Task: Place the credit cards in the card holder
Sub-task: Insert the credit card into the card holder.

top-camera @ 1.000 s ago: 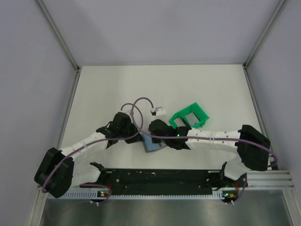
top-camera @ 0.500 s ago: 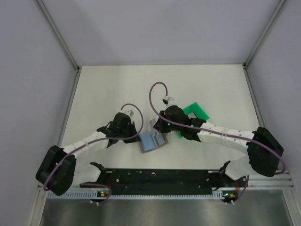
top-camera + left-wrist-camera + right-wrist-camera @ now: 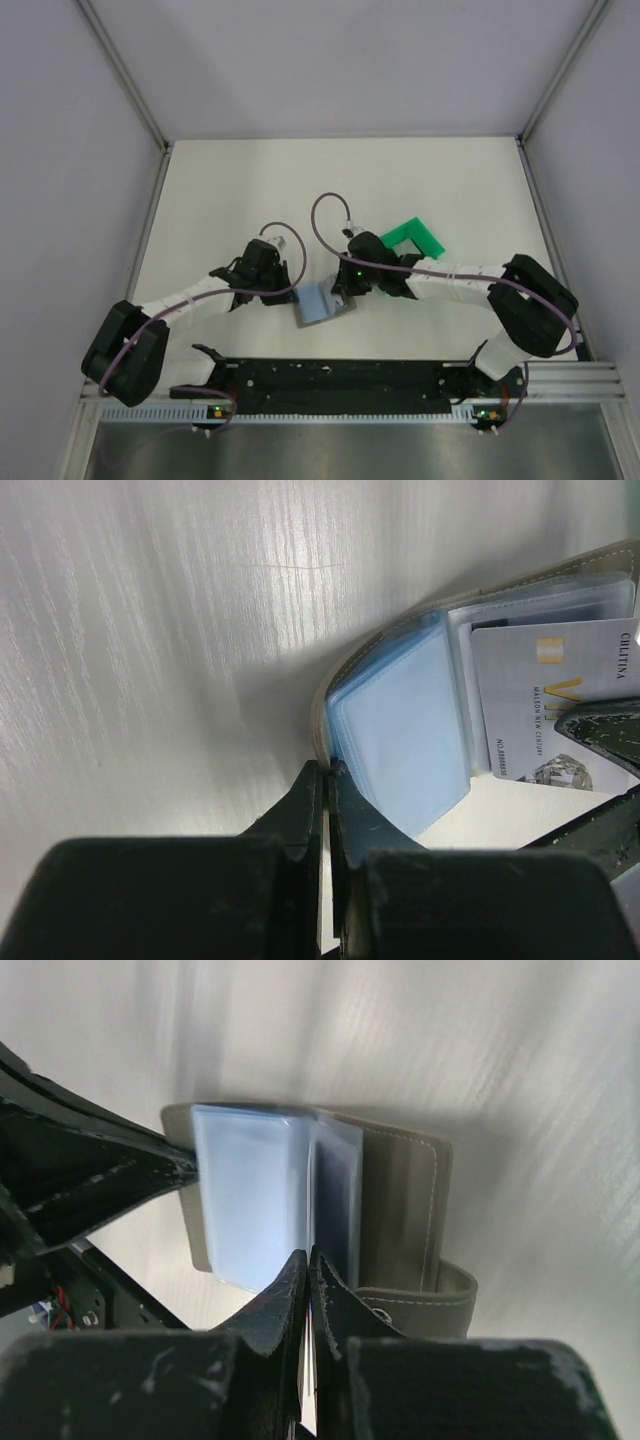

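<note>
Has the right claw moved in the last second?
Yes. The right claw and its wrist shifted toward the far side. Earlier they lay clear of the green frame; now the wrist covers the frame's near-left corner.

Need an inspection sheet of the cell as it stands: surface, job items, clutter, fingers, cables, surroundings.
Surface: white table, no damage seen.
Job's things: card holder lies open at the table's front centre, with its blue sleeves up. One credit card is part-way into a clear sleeve. No other cards seen.
Clutter: green frame behind the right arm, partly hidden.
Grippers: left gripper fingers shut on the card holder's edge. Right gripper fingers shut, apparently pinching the credit card.
Cables: purple cable looped above each wrist, no snag seen.
Surroundings: pale walls with metal posts; black rail and exposed circuit boards along the front edge.
</note>
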You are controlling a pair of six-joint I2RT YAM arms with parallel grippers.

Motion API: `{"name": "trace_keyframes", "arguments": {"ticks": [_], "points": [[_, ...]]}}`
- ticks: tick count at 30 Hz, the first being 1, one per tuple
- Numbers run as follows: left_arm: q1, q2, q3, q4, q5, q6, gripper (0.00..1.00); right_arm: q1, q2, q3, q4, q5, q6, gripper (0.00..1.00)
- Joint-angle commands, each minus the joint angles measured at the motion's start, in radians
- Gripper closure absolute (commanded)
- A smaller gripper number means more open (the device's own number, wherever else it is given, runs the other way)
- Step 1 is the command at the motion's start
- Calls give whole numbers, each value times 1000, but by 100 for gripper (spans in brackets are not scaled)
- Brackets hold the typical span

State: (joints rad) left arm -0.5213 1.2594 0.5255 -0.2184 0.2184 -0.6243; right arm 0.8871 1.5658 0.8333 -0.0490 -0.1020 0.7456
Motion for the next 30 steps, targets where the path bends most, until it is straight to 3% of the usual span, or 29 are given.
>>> {"name": "trace_keyframes", "arguments": {"ticks": [1, 16, 30], "points": [[10, 14, 34, -13, -36, 43, 100, -4, -4, -32, 24, 28, 21, 100], [15, 67, 57, -18, -50, 63, 100, -5, -35, -184, 310, 18, 149, 100], [15, 71, 59, -16, -44, 72, 100, -10, -104, -257, 371, 93, 186, 100]]}}
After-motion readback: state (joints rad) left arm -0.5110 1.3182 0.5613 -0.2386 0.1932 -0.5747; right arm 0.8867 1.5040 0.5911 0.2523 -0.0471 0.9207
